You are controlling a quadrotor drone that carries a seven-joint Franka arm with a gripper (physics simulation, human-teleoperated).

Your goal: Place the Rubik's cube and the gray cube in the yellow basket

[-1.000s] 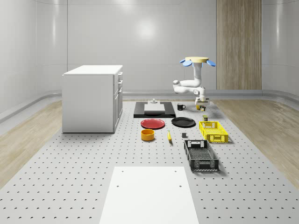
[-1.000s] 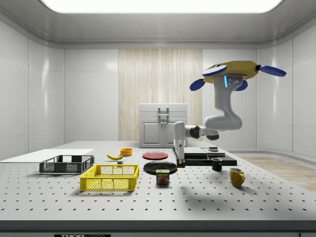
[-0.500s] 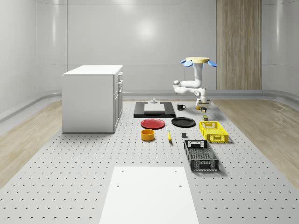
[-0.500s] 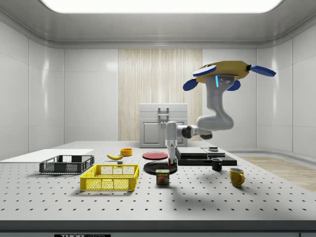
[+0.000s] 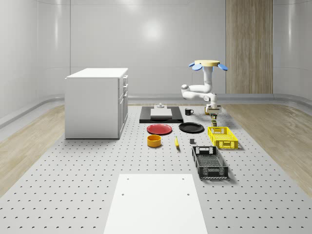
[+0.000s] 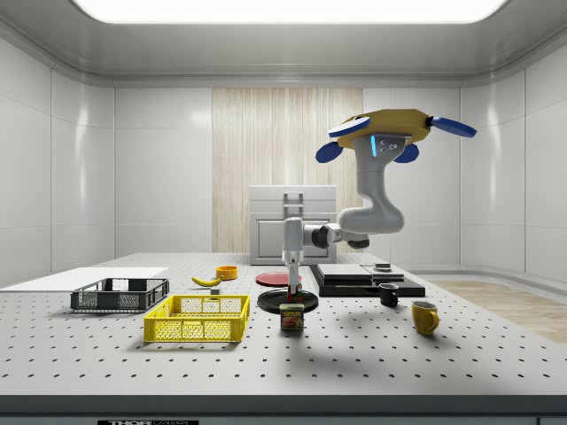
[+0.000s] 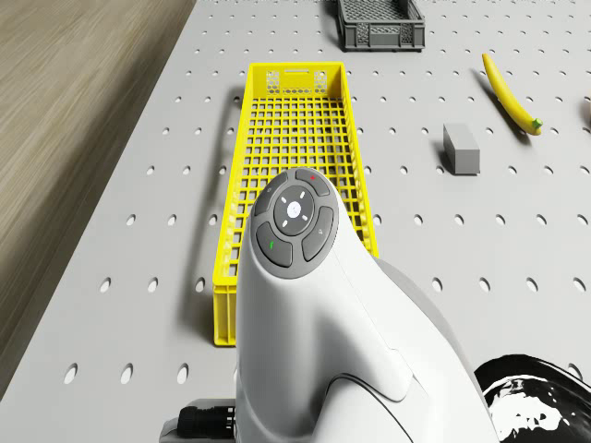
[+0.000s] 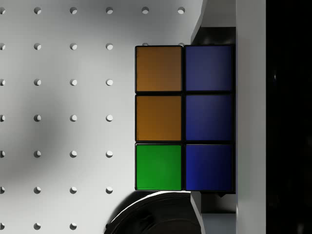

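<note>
Over the perforated gray table [image 5: 73, 185]: you see the yellow-bodied, blue-rotored drone [image 6: 383, 131] hovering above the table's far end, beyond the yellow basket.
Arm: the white jointed arm [image 6: 372, 208] hangs from the drone, bends toward the side view's left, and turns its wrist straight down.
Gripper: the two-finger gripper [image 6: 292, 282] points down above the small Spam tin [image 6: 291, 317], near the black round plate [image 5: 191, 127].
Grip: in the wrist view you find the multicoloured Rubik's cube [image 8: 183, 118] clamped in the gripper, orange, green and blue tiles facing the camera.
Basket: the yellow mesh plastic basket [image 7: 295, 166] lies on the table next to the gripper; in the drone view its grid floor shows beyond the arm's wrist.
Gray cube: the small gray block [image 7: 461, 148] rests on the table between the yellow basket and the yellow banana [image 7: 510, 92].
Neighbours: the dark gray mesh crate [image 5: 209, 162] sits just beyond the yellow basket's far end; the red round plate [image 5: 159, 129] and orange bowl [image 5: 154, 141] lie nearer the white cabinet [image 5: 95, 102].
</note>
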